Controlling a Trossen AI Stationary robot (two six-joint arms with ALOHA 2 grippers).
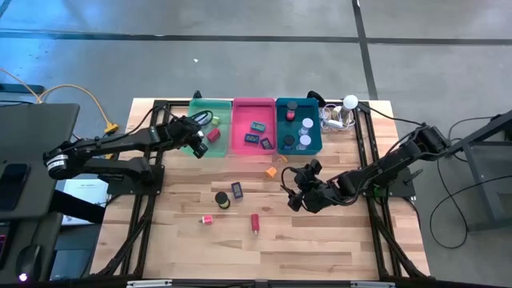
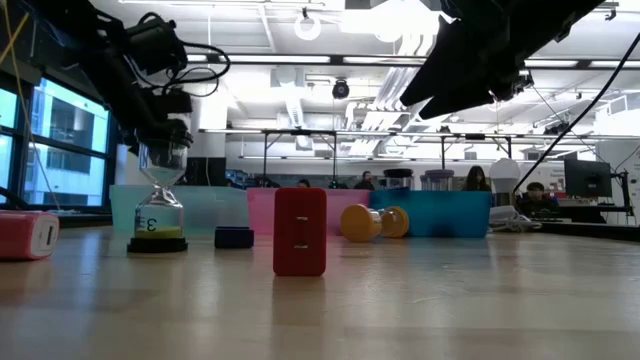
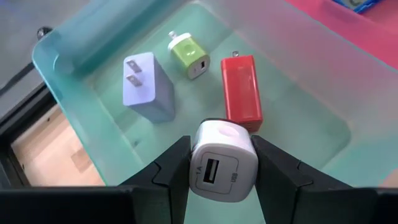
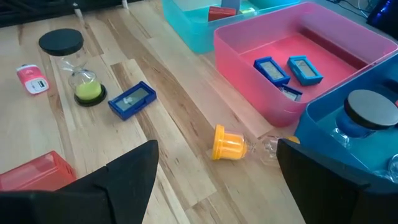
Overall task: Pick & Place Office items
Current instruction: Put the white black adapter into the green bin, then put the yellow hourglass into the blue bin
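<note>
My left gripper (image 3: 222, 168) hovers over the green tray (image 3: 74, 56), shut on a white USB charger block (image 3: 224, 149). A lavender plug block (image 3: 148, 87), a lime block (image 3: 191, 56) and a red block (image 3: 242, 90) lie on the tray floor. My right gripper (image 4: 214, 180) is open above the table's middle (image 1: 294, 190). Beyond its fingers an orange-capped hourglass (image 4: 229, 144) lies on its side. A black-capped hourglass (image 4: 78, 71) stands upright. A small blue digital display, a pink block (image 4: 32, 79) and a red block (image 2: 300, 232) rest on the wood. My left gripper pinches the white charger block between its two fingers, one on each opposite side wall (image 3: 198, 155). The USB-port face (image 3: 214, 171) points back at the wrist camera. The fingers come from above, pointing down into the tray. The block is lifted clear of the tray floor.
The pink tray (image 4: 249, 56) holds several small blue digital displays. The teal tray (image 1: 298, 149) holds black-capped and lavender-capped hourglasses. A white ball with cables (image 1: 350, 102) sits at the far right corner. Bare wood lies along the near edge.
</note>
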